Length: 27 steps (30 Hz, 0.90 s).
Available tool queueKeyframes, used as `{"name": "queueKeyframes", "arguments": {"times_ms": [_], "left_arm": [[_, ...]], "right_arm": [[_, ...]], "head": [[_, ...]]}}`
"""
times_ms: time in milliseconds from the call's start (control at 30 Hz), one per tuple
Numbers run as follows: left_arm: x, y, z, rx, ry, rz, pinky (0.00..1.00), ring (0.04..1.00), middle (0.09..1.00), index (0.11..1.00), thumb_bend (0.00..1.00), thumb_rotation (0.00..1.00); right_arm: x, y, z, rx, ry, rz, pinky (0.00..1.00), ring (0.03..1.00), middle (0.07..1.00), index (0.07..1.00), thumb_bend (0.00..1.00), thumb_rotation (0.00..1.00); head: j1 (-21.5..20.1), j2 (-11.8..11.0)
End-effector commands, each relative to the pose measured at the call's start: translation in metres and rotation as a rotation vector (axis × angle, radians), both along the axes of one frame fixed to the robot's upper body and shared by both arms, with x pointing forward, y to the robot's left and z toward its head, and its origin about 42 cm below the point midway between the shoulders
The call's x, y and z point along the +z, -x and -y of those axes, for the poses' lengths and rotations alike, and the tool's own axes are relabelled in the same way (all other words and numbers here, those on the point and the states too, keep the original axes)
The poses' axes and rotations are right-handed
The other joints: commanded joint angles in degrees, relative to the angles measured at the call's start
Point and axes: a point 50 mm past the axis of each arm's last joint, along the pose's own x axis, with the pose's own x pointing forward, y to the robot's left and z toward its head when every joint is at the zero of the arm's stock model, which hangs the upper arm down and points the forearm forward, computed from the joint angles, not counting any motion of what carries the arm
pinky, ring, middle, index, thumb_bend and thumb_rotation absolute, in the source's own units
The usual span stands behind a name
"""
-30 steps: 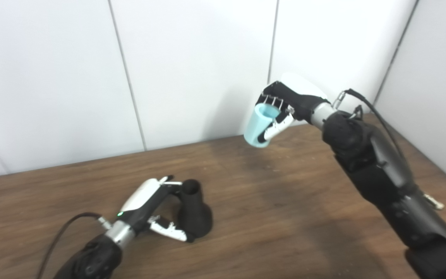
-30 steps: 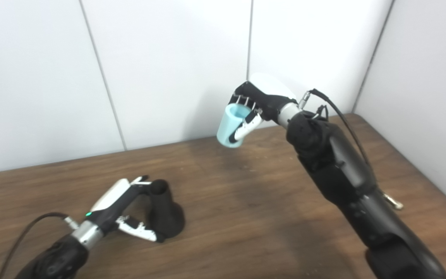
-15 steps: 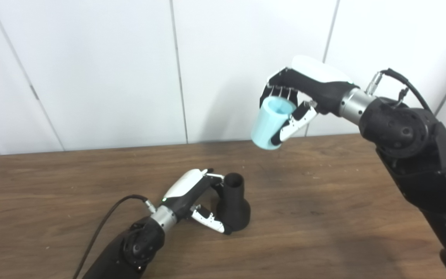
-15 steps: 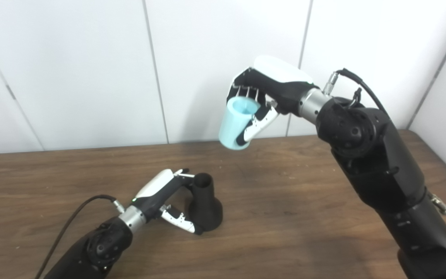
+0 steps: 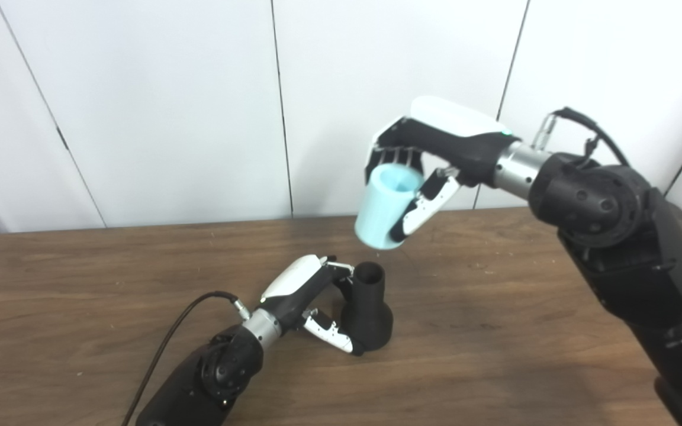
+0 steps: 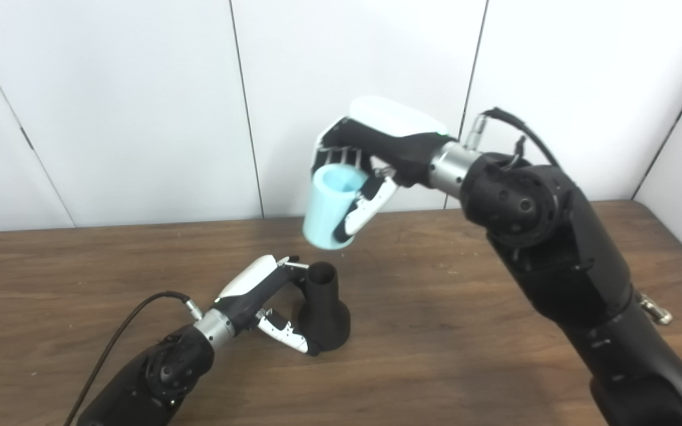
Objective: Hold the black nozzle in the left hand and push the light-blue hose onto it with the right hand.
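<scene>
The black nozzle (image 5: 367, 307) stands upright on the brown table (image 5: 495, 331), wide base down and open neck up. My left hand (image 5: 311, 296) is wrapped around it from the left, fingers at the neck and thumb at the base. My right hand (image 5: 430, 154) is shut on the light-blue hose piece (image 5: 387, 204), a short tilted cylinder, and holds it in the air just above and slightly right of the nozzle's mouth, apart from it. The same scene shows in the right eye view: nozzle (image 6: 323, 310), hose (image 6: 332, 206).
White wall panels (image 5: 169, 106) stand close behind the table. A black cable (image 5: 169, 337) trails from my left wrist over the table. A small metal fitting (image 6: 652, 309) sits on my right arm.
The camera has swung, shifting the whole picture. My right hand has carried the hose up and left, nearer the nozzle's mouth. My left hand keeps its hold on the nozzle.
</scene>
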Motion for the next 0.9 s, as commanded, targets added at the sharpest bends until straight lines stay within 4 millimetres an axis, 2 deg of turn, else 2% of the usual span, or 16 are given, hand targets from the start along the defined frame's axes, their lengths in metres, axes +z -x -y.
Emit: {"name": "queueKeyframes", "arguments": {"times_ms": [0,333,867], "left_arm": [[-0.046,0.023,0.008,-0.044,-0.142,-0.180,1.00,0.610,0.487,0.481,0.53,0.00],[-0.044,0.025,0.009,-0.045,-0.157,-0.176,1.00,0.610,0.488,0.481,0.53,0.00],[-0.040,0.026,0.005,-0.041,-0.155,-0.185,1.00,0.614,0.497,0.476,0.53,0.00]], "right_arm": [[0.023,0.003,-0.002,0.023,0.023,0.087,0.37,0.437,0.488,0.485,0.52,0.00],[0.000,-0.001,-0.011,0.046,0.043,0.022,0.34,0.419,0.465,0.504,0.52,0.00],[-0.007,-0.007,-0.013,0.038,0.072,-0.002,0.35,0.428,0.466,0.498,0.52,0.00]], "head": [[-0.07,0.07],[-0.02,0.99],[-0.02,1.71]]}}
